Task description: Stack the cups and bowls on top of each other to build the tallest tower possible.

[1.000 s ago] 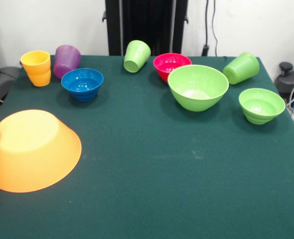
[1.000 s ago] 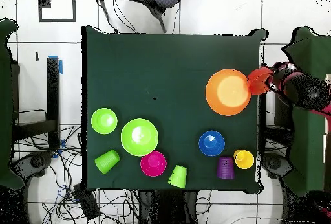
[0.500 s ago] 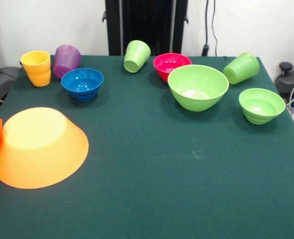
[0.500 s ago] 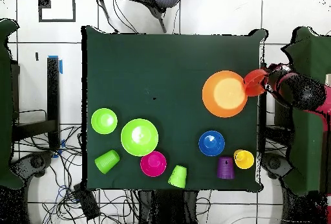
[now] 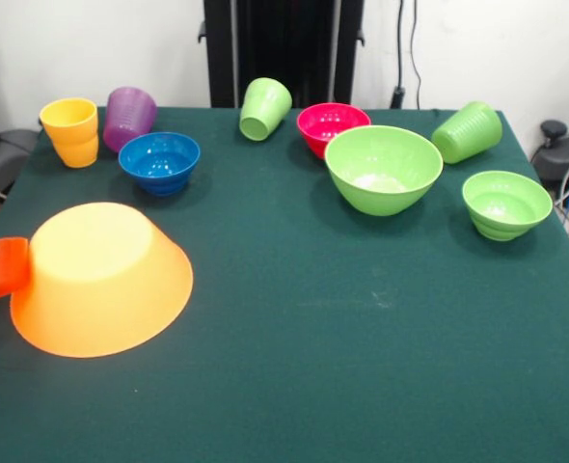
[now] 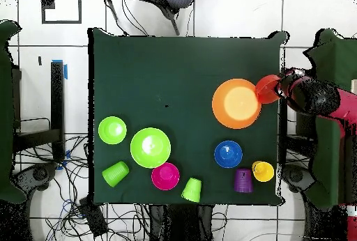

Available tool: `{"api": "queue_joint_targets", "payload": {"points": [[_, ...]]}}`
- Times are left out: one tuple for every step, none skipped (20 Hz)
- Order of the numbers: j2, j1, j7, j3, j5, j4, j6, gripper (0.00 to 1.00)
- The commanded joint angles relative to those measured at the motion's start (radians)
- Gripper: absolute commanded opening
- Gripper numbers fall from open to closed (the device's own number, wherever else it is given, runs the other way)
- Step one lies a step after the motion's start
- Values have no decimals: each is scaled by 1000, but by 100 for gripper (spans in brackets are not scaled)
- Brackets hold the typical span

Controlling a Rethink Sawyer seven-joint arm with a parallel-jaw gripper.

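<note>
The robot gripper shows in the overhead view. The huge orange bowl (image 5: pixel 101 280) (image 6: pixel 237 103) lies upside down near the table's left edge in the front view. A red-orange bowl (image 5: pixel 0 268) (image 6: pixel 268 88) touches its outer side, held by the robot's arm (image 6: pixel 314 99) that reaches in from the right of the overhead view. Along the far side are a yellow cup (image 5: pixel 71 131), a tipped purple cup (image 5: pixel 129 117) and a blue bowl (image 5: pixel 159 161). Two light green cups (image 5: pixel 264 108) (image 5: pixel 467 131) lie tipped there. No tower stands.
A pink bowl (image 5: pixel 331 125) sits right behind the large light green bowl (image 5: pixel 383 169). A smaller green bowl (image 5: pixel 505 204) is near the right edge. The green table (image 5: pixel 342 338) stretches bare across the front and middle. Cables and chairs surround it.
The orange bowl has slid inward from the table edge, rightward in the front view. The red-orange bowl and the robot's arm followed right behind it. Everything else stayed put.
</note>
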State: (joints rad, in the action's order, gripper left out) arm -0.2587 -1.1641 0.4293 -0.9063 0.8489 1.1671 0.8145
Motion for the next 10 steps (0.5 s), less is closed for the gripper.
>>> {"api": "queue_joint_targets", "payload": {"points": [[42, 70, -87, 87, 53, -9, -27, 0], [42, 72, -89, 89, 53, -12, -26, 0], [45, 75, -89, 92, 54, -17, -28, 0], [44, 78, -92, 95, 57, -20, -28, 0], [43, 81, -95, 98, 58, -23, -24, 0], [35, 87, -108, 104, 64, -27, -15, 0], [28, 92, -120, 110, 70, -30, -5, 0], [21, 98, -133, 117, 77, -34, 4, 0], [14, 104, -145, 123, 83, -38, 13, 0], [4, 106, -169, 127, 90, -38, 22, 0]]}}
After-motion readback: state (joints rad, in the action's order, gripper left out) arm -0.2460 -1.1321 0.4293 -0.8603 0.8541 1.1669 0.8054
